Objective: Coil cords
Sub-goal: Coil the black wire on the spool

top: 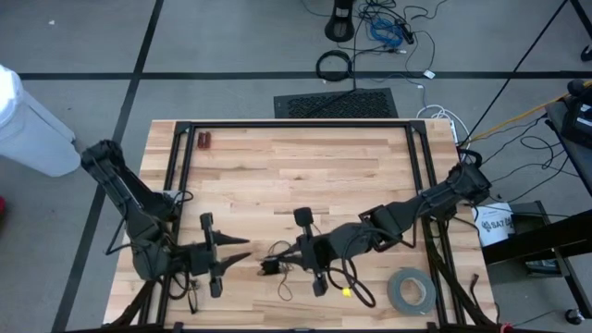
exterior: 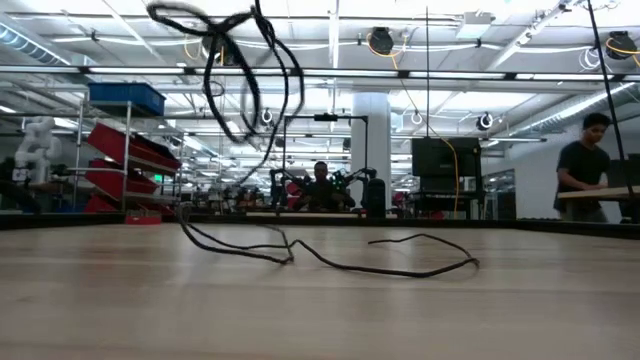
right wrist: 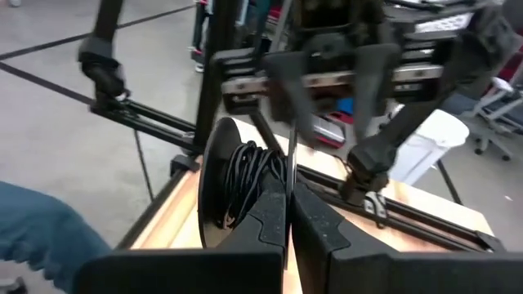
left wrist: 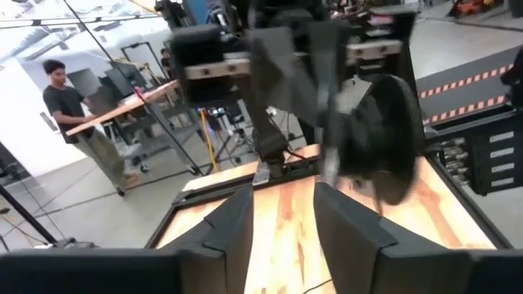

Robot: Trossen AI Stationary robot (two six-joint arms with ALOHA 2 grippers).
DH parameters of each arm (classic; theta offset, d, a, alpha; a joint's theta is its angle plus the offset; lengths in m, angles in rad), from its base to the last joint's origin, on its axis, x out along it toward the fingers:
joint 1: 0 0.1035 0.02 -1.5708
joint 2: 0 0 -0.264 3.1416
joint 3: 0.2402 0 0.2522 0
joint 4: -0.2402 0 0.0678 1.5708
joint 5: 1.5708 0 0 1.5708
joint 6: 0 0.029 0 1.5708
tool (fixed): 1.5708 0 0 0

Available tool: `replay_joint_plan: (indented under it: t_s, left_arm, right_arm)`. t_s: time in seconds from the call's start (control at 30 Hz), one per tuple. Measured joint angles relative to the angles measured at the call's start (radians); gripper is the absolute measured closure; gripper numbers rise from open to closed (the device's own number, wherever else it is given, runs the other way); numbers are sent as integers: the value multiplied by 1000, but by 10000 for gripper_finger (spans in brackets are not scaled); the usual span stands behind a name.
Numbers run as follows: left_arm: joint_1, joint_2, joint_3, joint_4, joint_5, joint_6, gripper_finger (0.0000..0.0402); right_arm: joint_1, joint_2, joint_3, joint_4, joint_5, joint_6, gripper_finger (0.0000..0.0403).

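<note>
The cords are one thin black cord. Part of it is a small wound bundle [right wrist: 245, 184], held up off the table at my right gripper [top: 275, 265], which is shut and points toward the table's left. In the low view its loops [exterior: 235, 60] hang high. Loose strands drop from them to the wooden table [top: 305, 176] and trail along it [exterior: 400, 270], [top: 356, 289]. My left gripper [top: 242, 250] stands open and level, facing the bundle from the left with nothing between its fingers [left wrist: 351, 229]. My right gripper is shut on the thin rim of the black spool that holds the wound bundle [right wrist: 249, 175], which sits against the side of one finger [right wrist: 270, 212] near the tips. The fingers come level from the table's right. The bundle is lifted clear, and slack strands hang from it to the table.
A grey tape roll [top: 412, 289] lies near the front right, and a small yellow thing [top: 347, 291] is on my right arm's own cable. A small red object [top: 203, 141] sits at the far left corner. Black frame rails [top: 296, 124] edge the table. People stand in the room beyond [exterior: 590, 165].
</note>
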Motion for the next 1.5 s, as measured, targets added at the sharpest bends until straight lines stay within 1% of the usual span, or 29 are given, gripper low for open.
replay_joint_plan:
  t_s: [0.17, 0.27, 0.37, 0.57, 0.77, 0.83, 0.9, 0.93, 1.0, 1.07, 1.2, 1.5]
  left_arm:
    - [1, 34, 0, 10, 5, 2, 256]
    - [3, 42, 0, 10, 5, 9, 256]
    - [7, 43, 0, 19, 5, 22, 255]
    - [3, 43, 0, 21, 6, 22, 255]
    - [-44, 34, 0, 32, 8, 25, 255]
    - [-56, 34, 0, 37, 39, 25, 255]
    - [-59, 34, 0, 37, 107, 19, 255]
    - [-56, 34, 0, 37, 136, 18, 255]
    - [-41, 34, 0, 37, 156, 14, 255]
    - [-21, 36, 0, 37, 156, -7, 255]
    - [9, 39, 0, 37, 156, -41, 255]
    - [41, 61, 0, 37, 156, -58, 256]
  right_arm:
    - [-25, 0, 0, -11, -4, 0, 403]
    - [-41, 0, 0, -14, -51, 8, 403]
    - [-48, 0, 0, -14, -72, 8, 403]
    - [-56, 1, 0, -21, -73, 3, 403]
    - [-55, -5, 0, -59, -70, 8, 403]
    - [-51, -10, 0, -58, -69, 14, 403]
    - [-52, -11, 0, -41, -67, 14, 403]
    - [-52, -11, 0, -38, -67, 14, 403]
    - [-54, -11, 0, -35, -66, 10, 403]
    - [-58, -11, 0, -32, -64, 10, 403]
    - [-60, -11, 0, -19, -23, 6, 403]
    - [-60, -11, 0, -2, -20, -4, 403]
